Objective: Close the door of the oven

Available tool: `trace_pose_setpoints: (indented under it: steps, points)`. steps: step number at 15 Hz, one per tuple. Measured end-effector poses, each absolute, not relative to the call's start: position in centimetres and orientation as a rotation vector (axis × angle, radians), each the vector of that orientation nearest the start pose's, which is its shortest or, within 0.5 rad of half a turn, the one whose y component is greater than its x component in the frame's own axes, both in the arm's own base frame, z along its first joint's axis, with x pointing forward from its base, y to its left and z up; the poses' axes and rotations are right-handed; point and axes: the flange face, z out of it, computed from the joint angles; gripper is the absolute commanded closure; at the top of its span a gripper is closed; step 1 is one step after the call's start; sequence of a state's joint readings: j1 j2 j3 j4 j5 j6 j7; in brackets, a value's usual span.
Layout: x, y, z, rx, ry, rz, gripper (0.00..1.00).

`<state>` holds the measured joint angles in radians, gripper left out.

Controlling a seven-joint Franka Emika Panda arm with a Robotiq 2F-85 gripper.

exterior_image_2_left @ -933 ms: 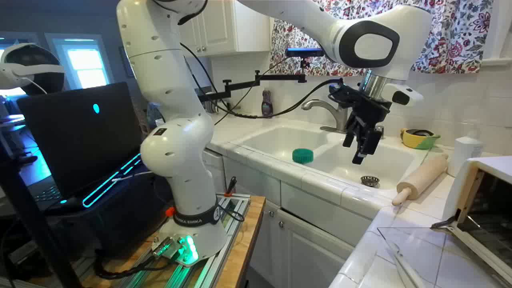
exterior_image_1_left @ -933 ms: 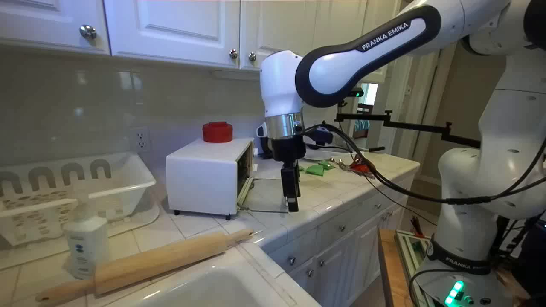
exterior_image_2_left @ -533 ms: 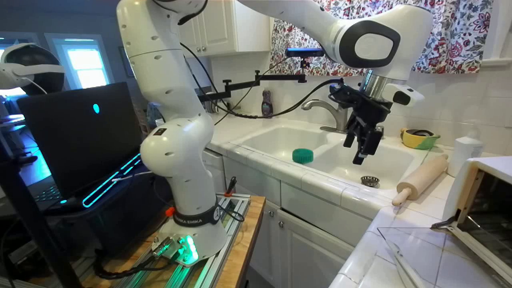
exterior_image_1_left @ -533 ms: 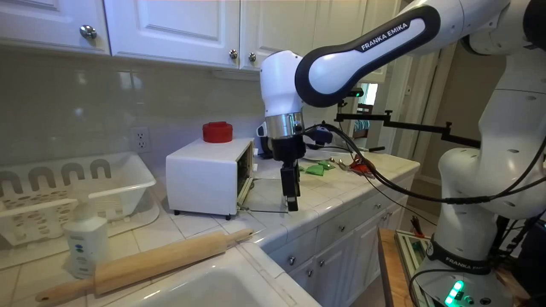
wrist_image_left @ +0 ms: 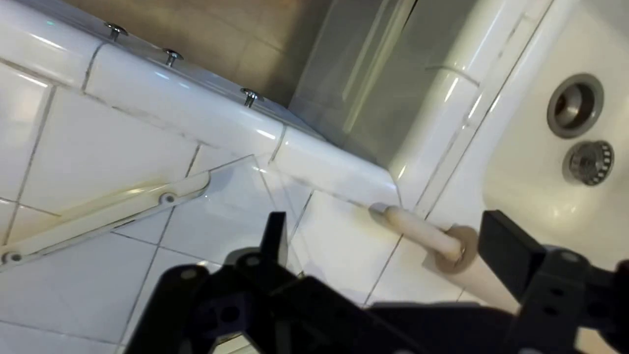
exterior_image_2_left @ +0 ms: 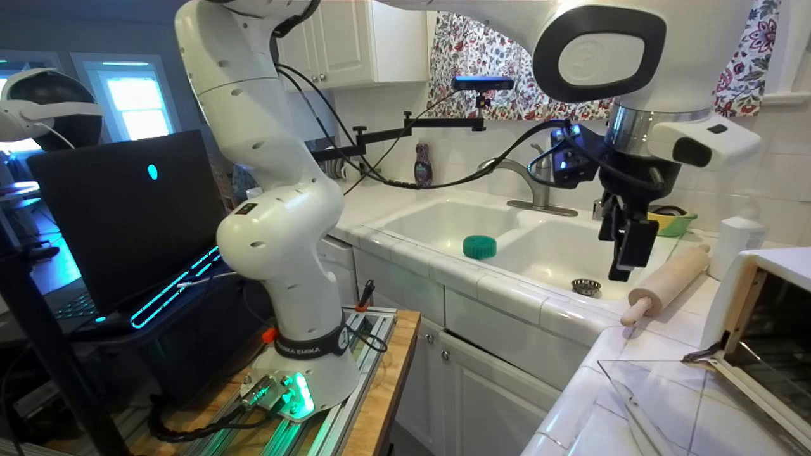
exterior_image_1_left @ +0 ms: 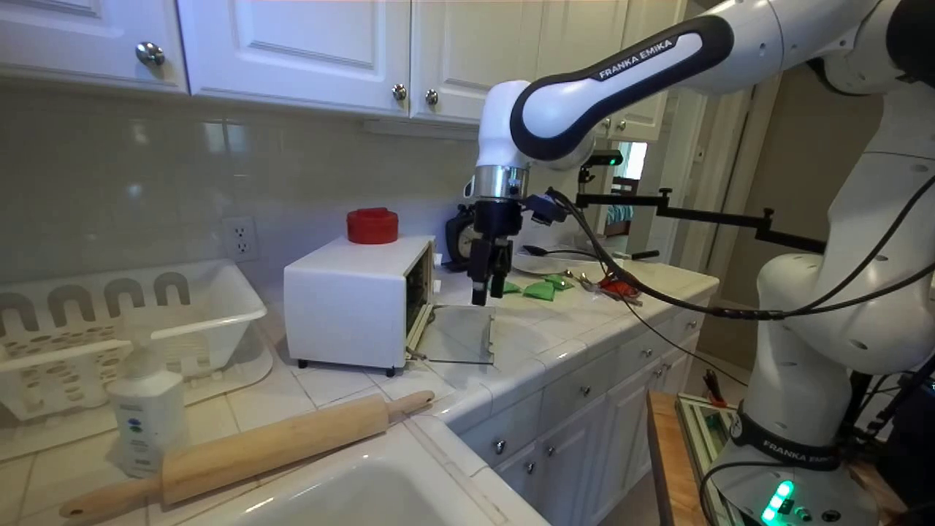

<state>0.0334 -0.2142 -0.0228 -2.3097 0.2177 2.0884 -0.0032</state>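
The white oven [exterior_image_1_left: 343, 314] stands on the counter in both exterior views; its dark open end [exterior_image_2_left: 785, 342] shows racks inside. The door [exterior_image_1_left: 456, 336] is a see-through panel with a pale handle edge. It is lowered, lying out flat just over the tiles in front of the oven. In the wrist view its pale handle [wrist_image_left: 113, 211] and clear glass lie at the left. My gripper [exterior_image_1_left: 489, 294] hangs pointing down, apart from the door and above its outer edge in that exterior view. Its fingers [wrist_image_left: 385, 231] are spread, with nothing held between them.
A rolling pin [exterior_image_1_left: 277, 442] lies beside the sink [exterior_image_2_left: 538, 256]. A red container [exterior_image_1_left: 372, 226] sits on the oven. A white dish rack [exterior_image_1_left: 219, 292] and a soap bottle [exterior_image_1_left: 148, 416] stand beside it. Green packets [exterior_image_1_left: 539, 291] lie beyond the gripper. Upper cupboards [exterior_image_1_left: 307, 51] hang above.
The arm has swung: in an exterior view the gripper moved up and away, uncovering the door's outer edge; elsewhere it moved right and looks larger. The door and oven have not moved.
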Motion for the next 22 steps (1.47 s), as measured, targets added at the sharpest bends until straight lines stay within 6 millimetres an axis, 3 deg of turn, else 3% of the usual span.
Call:
trace_pose_setpoints:
  steps: [5,11,16,22]
  points:
    - [46.7,-4.7,41.0,-2.800,0.457,-0.211,0.00]
    - [44.3,-11.2,37.6,-2.582,0.831,-0.447,0.00]
    - [42.9,-14.9,36.7,-2.403,1.022,-0.548,0.00]
    - [41.8,-18.3,34.5,-2.305,1.170,-0.625,0.00]
